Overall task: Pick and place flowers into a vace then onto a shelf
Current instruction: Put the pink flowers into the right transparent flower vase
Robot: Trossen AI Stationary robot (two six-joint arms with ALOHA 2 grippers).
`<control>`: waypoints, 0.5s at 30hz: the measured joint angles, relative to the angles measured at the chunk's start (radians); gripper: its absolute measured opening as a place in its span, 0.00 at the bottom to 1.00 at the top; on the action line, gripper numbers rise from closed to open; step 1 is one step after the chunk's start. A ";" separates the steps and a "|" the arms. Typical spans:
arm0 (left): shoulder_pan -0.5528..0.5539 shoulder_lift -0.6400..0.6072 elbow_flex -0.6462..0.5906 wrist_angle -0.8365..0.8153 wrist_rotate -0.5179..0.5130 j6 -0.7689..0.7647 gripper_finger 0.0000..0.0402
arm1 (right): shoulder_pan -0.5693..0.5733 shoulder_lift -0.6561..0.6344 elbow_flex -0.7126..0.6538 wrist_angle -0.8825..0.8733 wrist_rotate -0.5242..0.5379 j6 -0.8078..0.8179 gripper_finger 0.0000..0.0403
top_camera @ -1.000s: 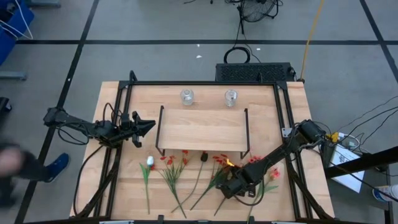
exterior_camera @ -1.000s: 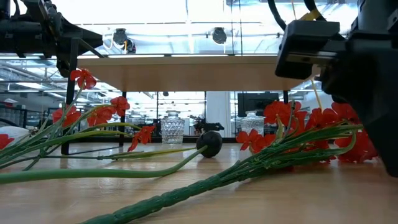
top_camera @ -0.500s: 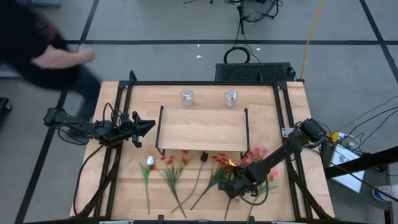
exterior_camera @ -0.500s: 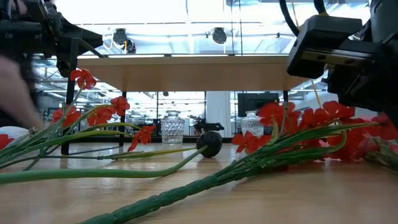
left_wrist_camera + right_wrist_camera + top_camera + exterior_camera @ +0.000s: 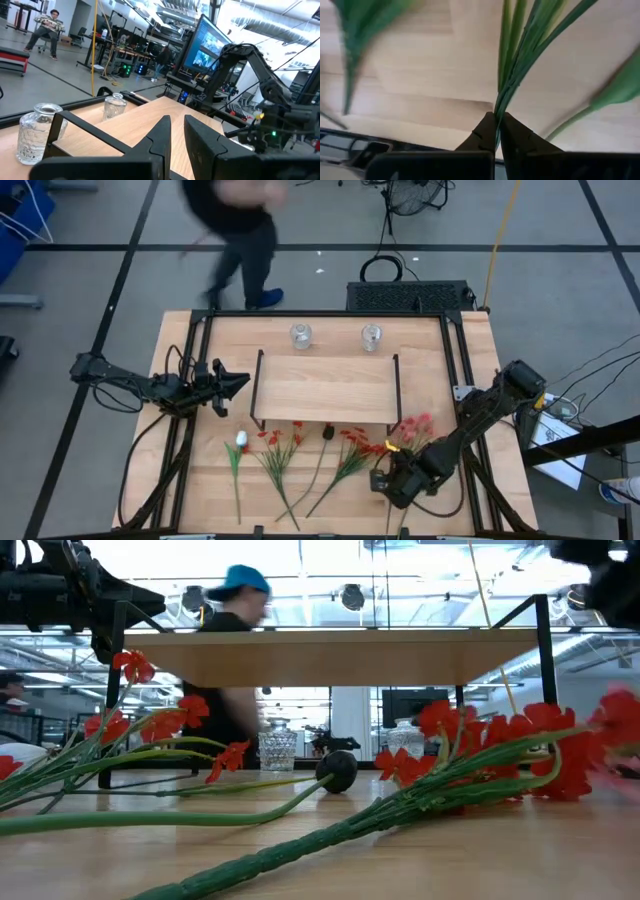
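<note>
1. Lab floor with black tape lines around wooden tabletop (image 5: pixel 200 480); person (image 5: pixel 238 220) walking past its far edge, blurred.
2. Flowers (image 5: pixel 285 455) in a row on tabletop in front of shelf (image 5: pixel 325 388): thin green stems with leaves, small red and pink blossoms, one white tulip bud (image 5: pixel 241 440) at the left end, one dark bud (image 5: pixel 327 433) mid-row.
3. Right gripper (image 5: pixel 393 485) at near right of tabletop, fingers (image 5: pixel 507 132) pinched shut on green stem bundle of pink-blossom flower (image 5: pixel 412 430); blossoms lifted, pointing toward shelf's right end frame.
4. Left gripper (image 5: pixel 240 381) hovering just left of shelf, jaws a narrow slit, holding nothing.
5. Shelf: light-wood board on thin black end frames, top bare. Two glass vases (image 5: pixel 300 335) (image 5: pixel 371 336) behind it, well apart from flowers; shelf sits between.
6. Versus a second ago: right gripper closed from half open, pulled toward near right edge, flower dragged clear of neighbouring stems. Left arm unchanged. Person moved from left side to far edge.
</note>
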 joint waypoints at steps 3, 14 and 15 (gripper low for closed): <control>0.000 0.000 0.000 0.002 0.000 0.000 0.14 | 0.002 -0.054 0.001 -0.038 0.032 -0.006 0.00; 0.000 0.000 0.000 0.001 0.000 0.000 0.14 | 0.046 -0.247 0.004 -0.214 0.283 -0.021 0.00; 0.000 0.000 0.000 0.001 0.000 0.000 0.14 | 0.049 -0.257 0.004 -0.243 0.291 -0.023 0.00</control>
